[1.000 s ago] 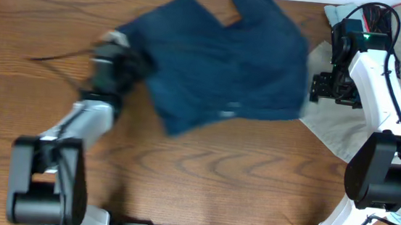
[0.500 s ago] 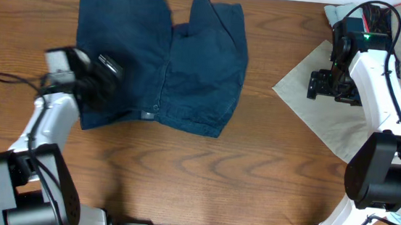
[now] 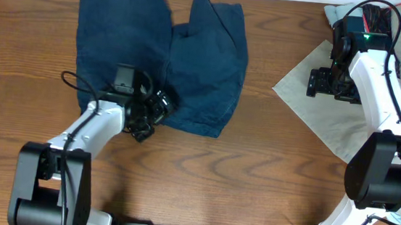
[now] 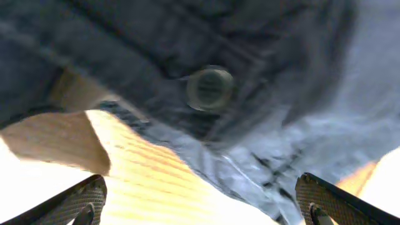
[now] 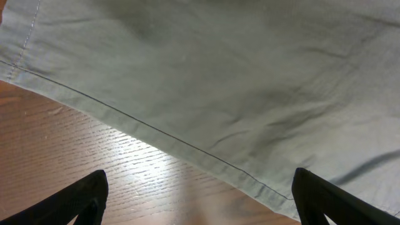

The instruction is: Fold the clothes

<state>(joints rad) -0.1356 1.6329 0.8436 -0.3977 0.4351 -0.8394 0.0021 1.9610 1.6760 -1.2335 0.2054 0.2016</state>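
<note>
The clothes (image 3: pixel 190 68), dark navy shorts, lie spread flat at the back left of the table, legs pointing away and waistband toward the front. My left gripper (image 3: pixel 155 112) hovers over the waistband's front edge, jaws wide open and holding nothing. Its wrist view shows the waistband with a metal button (image 4: pixel 210 88) close up, and both fingertips (image 4: pixel 87 195) at the frame's lower corners over bright wood. My right gripper (image 3: pixel 318 84) stands open over the edge of the khaki-beige garment (image 3: pixel 331 117), with nothing between its fingers (image 5: pixel 87 195).
The khaki-beige garment (image 5: pixel 237 81) covers the back right of the table, its hem running diagonally across the wood. A light blue cloth (image 3: pixel 334 12) peeks out at the far right edge behind the right arm.
The left gripper let go of the shorts, opened, and swung from the left side to the waistband's front edge. The shorts moved left and were laid down flat. The right arm stayed put.
</note>
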